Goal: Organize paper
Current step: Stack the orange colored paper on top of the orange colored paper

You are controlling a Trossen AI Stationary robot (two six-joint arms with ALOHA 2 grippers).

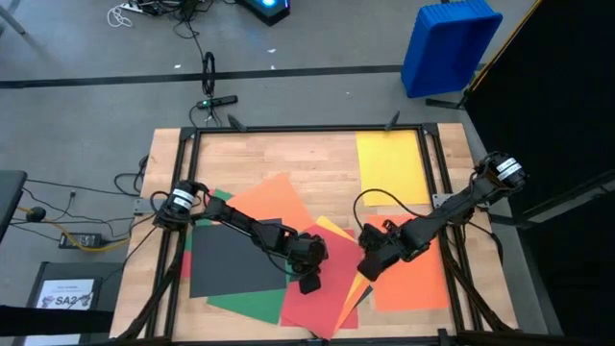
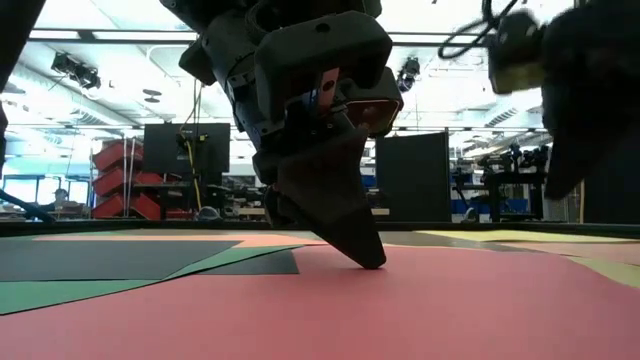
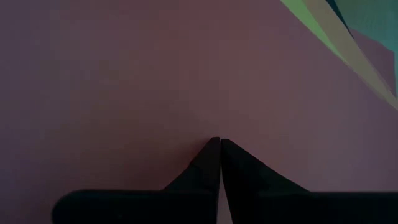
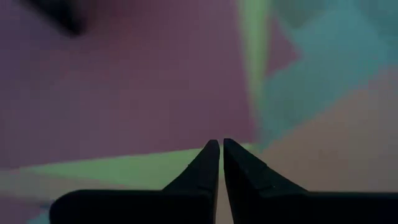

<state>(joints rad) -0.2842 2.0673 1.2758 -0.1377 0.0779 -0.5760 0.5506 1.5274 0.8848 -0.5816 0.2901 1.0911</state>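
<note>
Coloured paper sheets lie overlapping on the wooden table: a red sheet [image 1: 322,293] at the near middle, a black sheet [image 1: 235,259], a green sheet [image 1: 245,303], an orange sheet [image 1: 274,202], a second orange sheet [image 1: 413,279], and a yellow sheet [image 1: 343,234] partly under the red one. Another yellow sheet [image 1: 392,166] lies apart at the far right. My left gripper [image 1: 309,284] is shut, its tips on the red sheet [image 3: 124,81]. My right gripper [image 1: 368,269] is shut, low over a yellow strip [image 4: 124,168] beside the red sheet. My left gripper presses its shut fingertips [image 2: 368,258] down on the red sheet's face [image 2: 420,290], well inside its edges. The fingers come from above, slanting. The sheet lies flat on the table. My right gripper: I cannot tell whether its shut tips touch the yellow strip [image 4: 186,158].
A dark metal frame [image 1: 307,128] runs round the table top. Bare wood [image 1: 307,159] shows at the far middle. A blue bin [image 1: 450,43] stands on the floor beyond the far right corner. A small white printed sheet [image 1: 65,293] lies off the table at the left.
</note>
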